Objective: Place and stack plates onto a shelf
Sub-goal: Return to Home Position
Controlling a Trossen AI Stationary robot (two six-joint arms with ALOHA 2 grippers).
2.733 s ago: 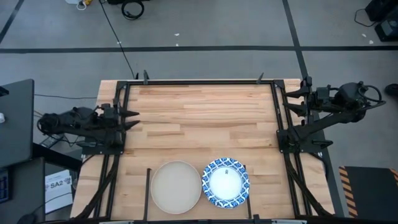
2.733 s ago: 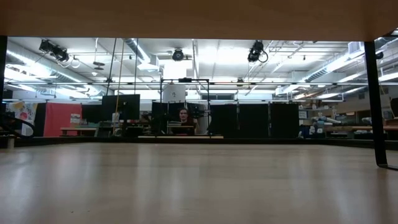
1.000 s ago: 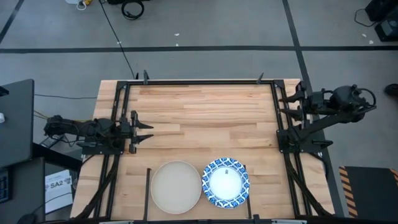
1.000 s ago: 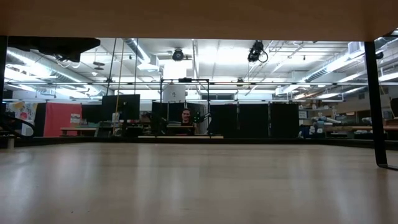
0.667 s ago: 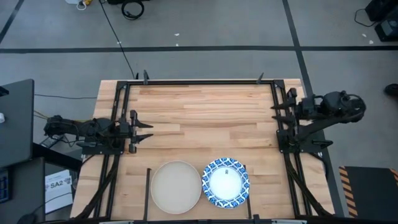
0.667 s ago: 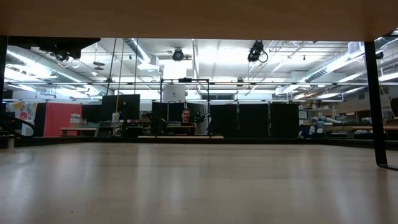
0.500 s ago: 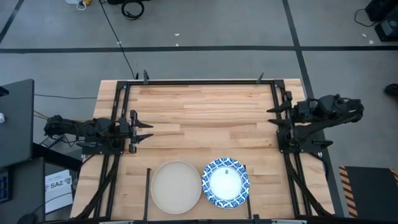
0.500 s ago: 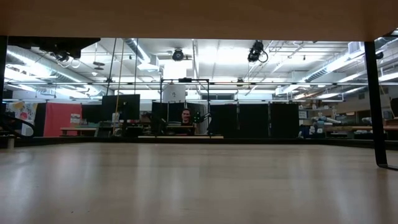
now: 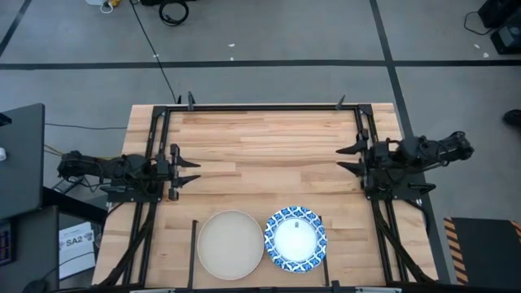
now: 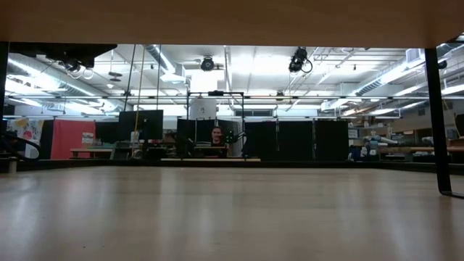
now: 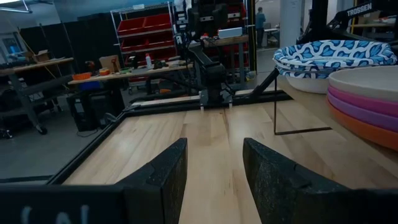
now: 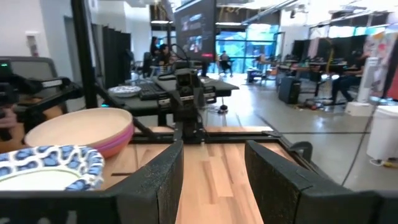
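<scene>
– Left gripper (image 9: 189, 172)?
– Raised at the shelf (image 9: 260, 138) left edge, fingers spread, empty. Right gripper (image 9: 346, 159) opposite at the right edge, likewise spread and empty.
– Plates?
– Two stacks at the near edge: beige-topped stack (image 9: 230, 244) left, blue-patterned stack (image 9: 295, 238) just beside it, right. Thin black bar (image 9: 194, 244) left of the beige.

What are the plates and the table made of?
The beige plate and blue plate look like smooth glazed ceramic, maybe hard plastic: even rims, and a printed pattern on the blue one. I can't tell which. The table looks like wood: pale joined strips with grain, dull finish.
</scene>
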